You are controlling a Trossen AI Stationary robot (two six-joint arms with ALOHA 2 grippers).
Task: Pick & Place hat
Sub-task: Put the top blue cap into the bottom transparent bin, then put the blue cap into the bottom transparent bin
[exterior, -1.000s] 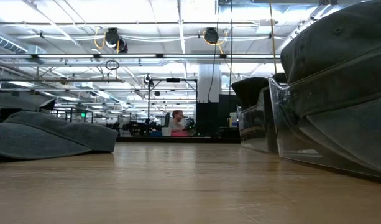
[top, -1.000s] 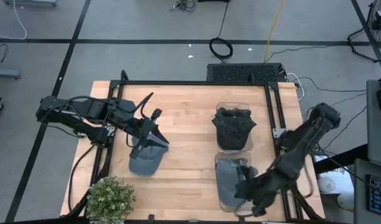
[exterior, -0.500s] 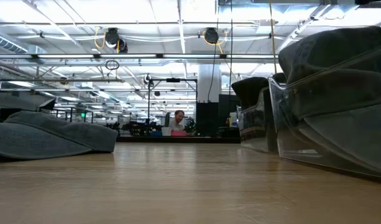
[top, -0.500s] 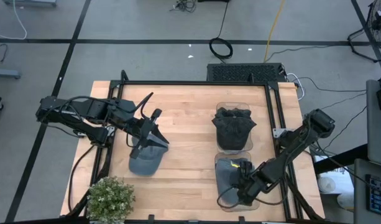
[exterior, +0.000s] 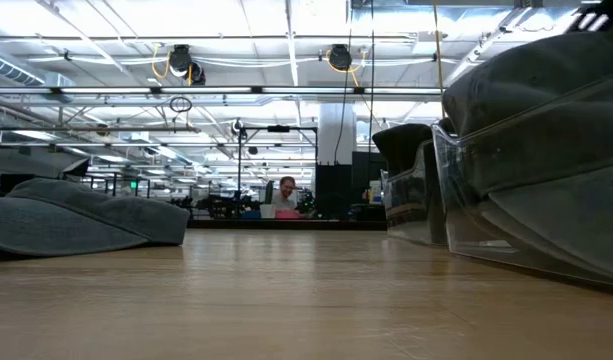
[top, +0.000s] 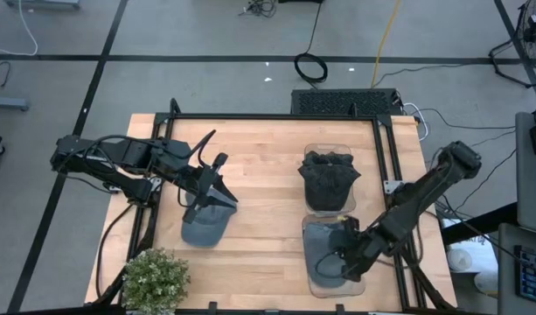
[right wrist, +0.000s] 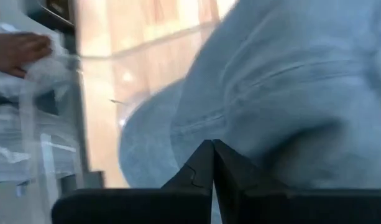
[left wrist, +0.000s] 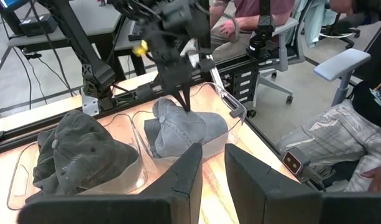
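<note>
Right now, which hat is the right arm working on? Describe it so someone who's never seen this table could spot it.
On the wooden table, two clear bins sit on the right side. The right gripper has its fingers shut and touching the light grey-blue denim hat in the nearer bin. Its neighbour in the farther bin is a dark charcoal hat; another grey hat lies loose under the left gripper.

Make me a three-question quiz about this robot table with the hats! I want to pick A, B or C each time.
1. Where is the potted plant?
A. front left corner of the table
B. between the bins
C. inside a bin

2. How many clear bins hold hats?
A. one
B. two
C. four

3. The right gripper is:
A. wide open
B. shut and touching the blue-grey hat
C. off the table

Answers: 1 A, the high view shows it there. 2 B, the dark hat's bin and the blue-grey hat's bin. 3 B, the shut fingers touch the hat's top.
</note>
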